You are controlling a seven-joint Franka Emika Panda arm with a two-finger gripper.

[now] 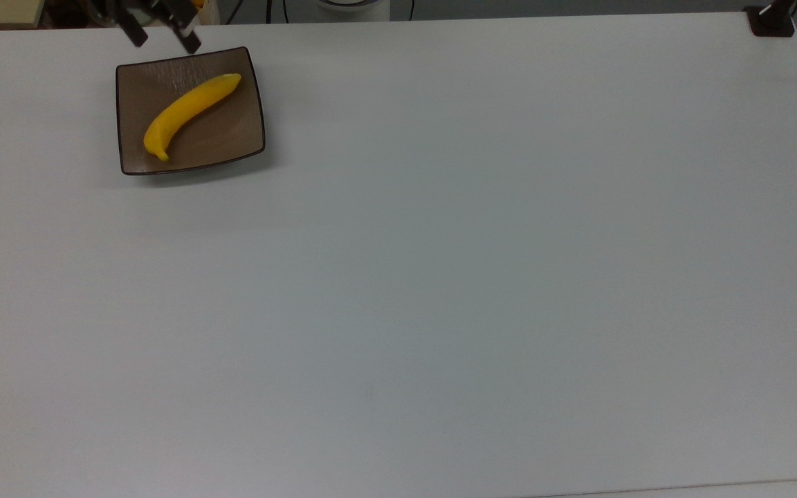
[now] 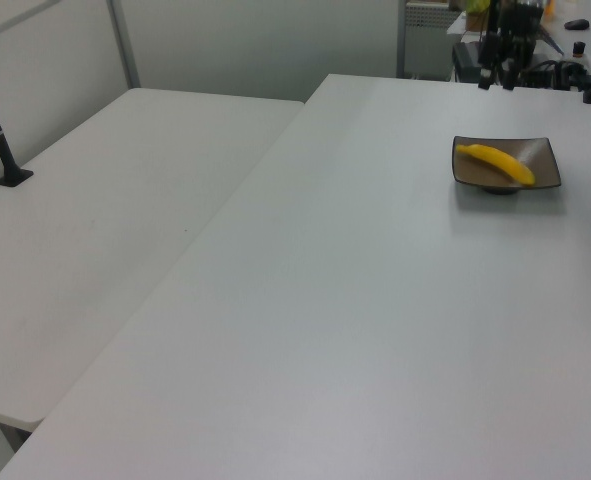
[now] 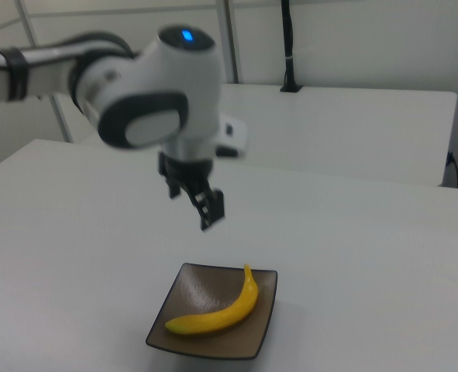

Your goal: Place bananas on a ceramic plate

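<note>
A bright yellow curved banana [image 1: 191, 114] [image 2: 495, 163] [image 3: 217, 310] lies diagonally on the square, glossy brown ceramic plate [image 1: 232, 131] [image 2: 541, 155] [image 3: 201, 285], with nothing touching it. The plate sits near the top view's upper left corner of the white table. My gripper [image 1: 166, 43] [image 2: 497, 82] [image 3: 191, 209] hangs open and empty, well above the plate. In the top view it is just past the plate's far edge. The white arm reaches in from the right view's left.
A black camera post [image 1: 772, 19] stands at the top view's upper right table corner. In the left view a second white table [image 2: 105, 200] adjoins on the left, with another black post [image 2: 0, 150]. Cables and clutter lie beyond the far edge [image 2: 535, 40].
</note>
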